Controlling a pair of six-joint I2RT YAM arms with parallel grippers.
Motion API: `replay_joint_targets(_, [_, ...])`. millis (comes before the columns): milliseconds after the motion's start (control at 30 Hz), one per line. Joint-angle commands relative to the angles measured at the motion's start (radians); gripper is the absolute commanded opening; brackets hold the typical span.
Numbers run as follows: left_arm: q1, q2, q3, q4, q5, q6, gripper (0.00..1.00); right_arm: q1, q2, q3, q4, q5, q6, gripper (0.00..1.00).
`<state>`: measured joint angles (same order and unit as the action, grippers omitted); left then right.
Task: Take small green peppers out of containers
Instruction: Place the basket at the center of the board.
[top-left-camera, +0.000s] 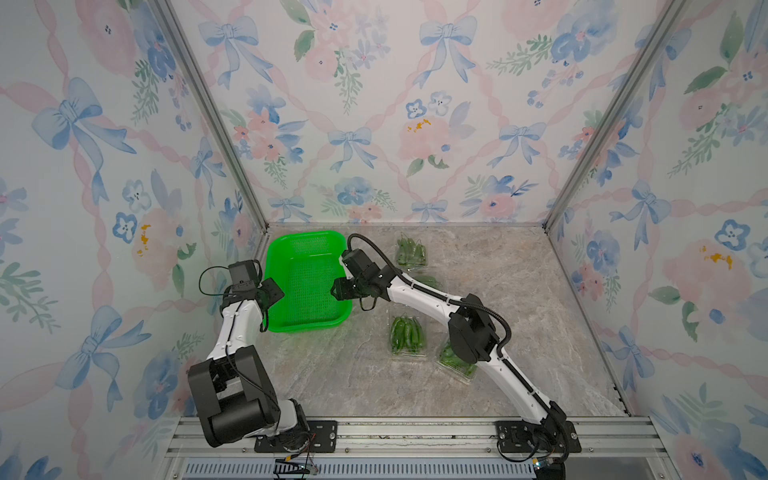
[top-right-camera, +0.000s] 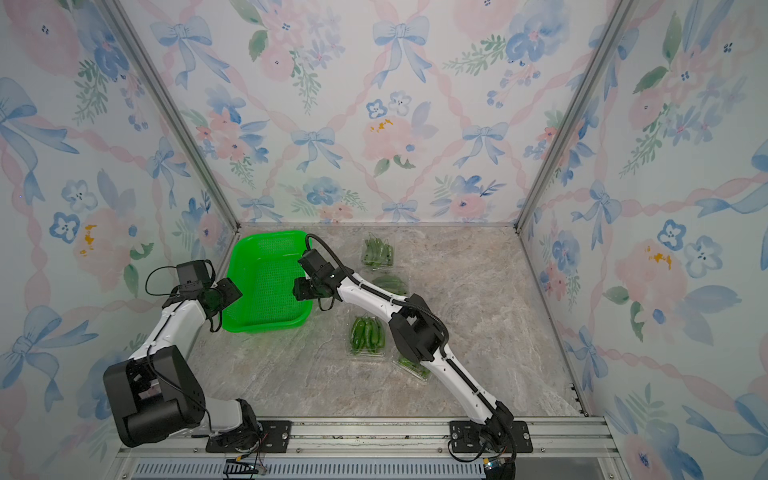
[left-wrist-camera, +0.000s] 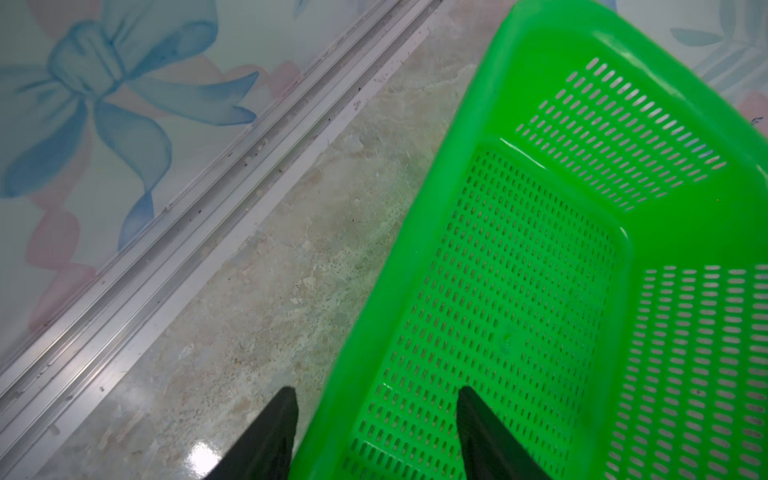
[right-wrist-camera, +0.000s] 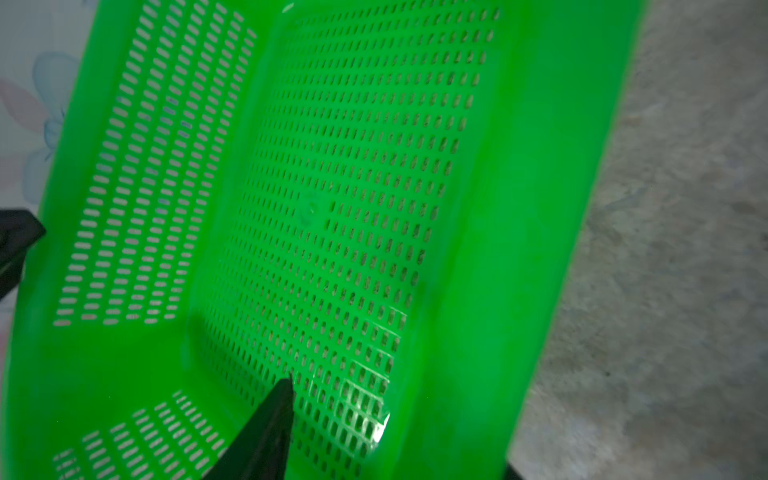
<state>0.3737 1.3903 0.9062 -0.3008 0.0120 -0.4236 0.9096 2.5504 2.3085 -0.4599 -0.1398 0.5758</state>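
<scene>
Four clear containers of small green peppers lie on the table right of a bright green basket (top-left-camera: 307, 282). The far container (top-left-camera: 411, 251) and a near one (top-left-camera: 407, 334) show in full with their peppers (top-right-camera: 366, 334). My right arm partly covers the other two (top-left-camera: 430, 280) (top-left-camera: 455, 361). My left gripper (top-left-camera: 275, 294) (left-wrist-camera: 378, 392) is open astride the basket's left rim, with one finger (left-wrist-camera: 284, 419) outside and one inside. My right gripper (top-left-camera: 338, 289) (right-wrist-camera: 399, 430) is open astride the right rim, with one finger (right-wrist-camera: 276, 411) inside. Neither holds anything.
The basket (top-right-camera: 266, 286) is empty and sits at the back left, close to the left wall's metal rail (left-wrist-camera: 124, 291). Bare marble table (top-left-camera: 340, 374) lies in front of it. The aluminium base rail (top-left-camera: 415, 432) runs along the near edge.
</scene>
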Motion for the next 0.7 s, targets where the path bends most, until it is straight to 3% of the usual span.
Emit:
replay_joint_targets(0, [-0.007, -0.047, 0.018, 0.013, 0.008, -0.004, 0.66, -0.013, -0.091, -0.032, -0.042, 0.022, -0.066, 0.64])
replay_joint_targets(133, [-0.013, -0.085, 0.021, 0.012, 0.009, 0.017, 0.67, -0.033, -0.162, -0.095, -0.041, 0.060, -0.120, 0.71])
replay_joint_targets(300, [-0.069, -0.135, 0.023, 0.013, 0.000, 0.044, 0.66, -0.073, -0.279, -0.239, 0.026, 0.078, -0.147, 0.73])
replay_joint_targets(433, [-0.212, -0.222, 0.036, 0.011, -0.089, 0.061, 0.65, -0.099, -0.404, -0.357, 0.050, 0.073, -0.180, 0.75])
replay_joint_targets(667, [-0.507, -0.362, 0.062, 0.013, -0.095, 0.014, 0.66, -0.131, -0.695, -0.673, 0.058, 0.143, -0.237, 0.78])
